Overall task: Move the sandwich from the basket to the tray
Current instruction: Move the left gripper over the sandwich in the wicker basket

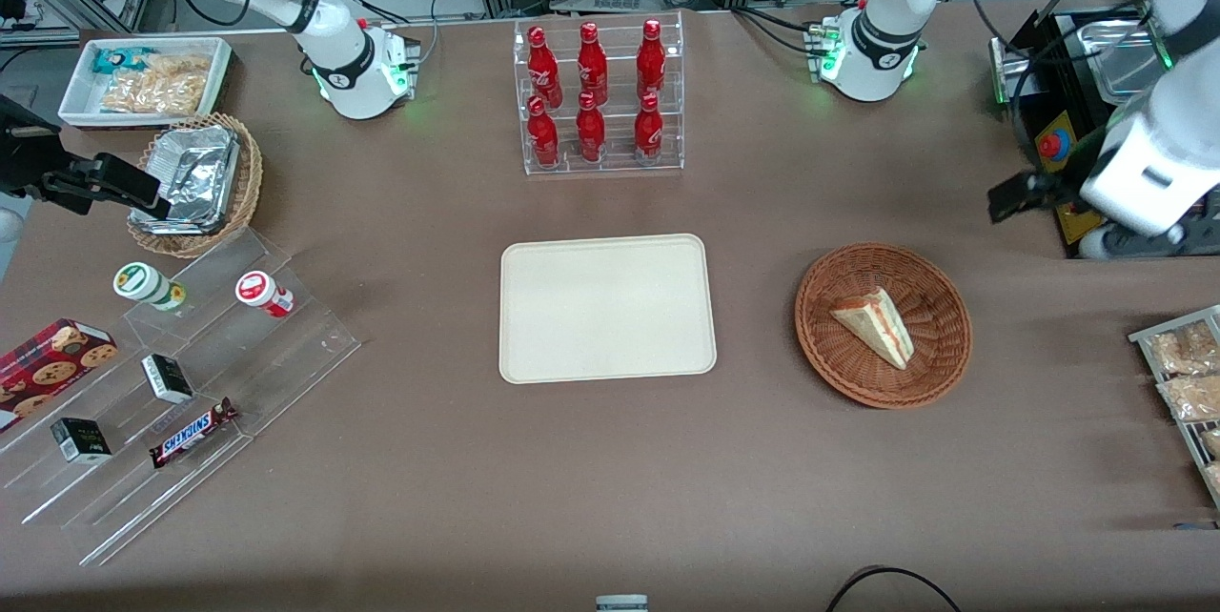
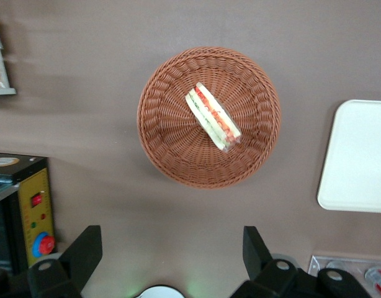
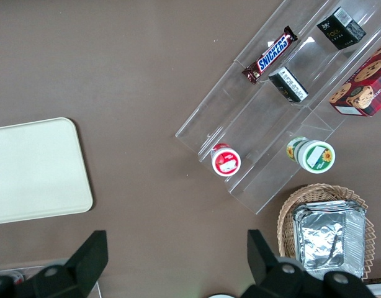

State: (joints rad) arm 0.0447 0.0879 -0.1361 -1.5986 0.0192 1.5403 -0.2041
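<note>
Gripper (image 2: pixel 169 251) hangs high above the table, fingers spread wide apart, gripping nothing, farther from the front camera than the basket (image 1: pixel 939 359). Sandwich (image 1: pixel 875 324) lies in the basket, near the tray (image 1: pixel 607 307). Left wrist view shows its red-green filling. Snickers bar (image 3: pixel 270 54) readable on acrylic steps.
</note>
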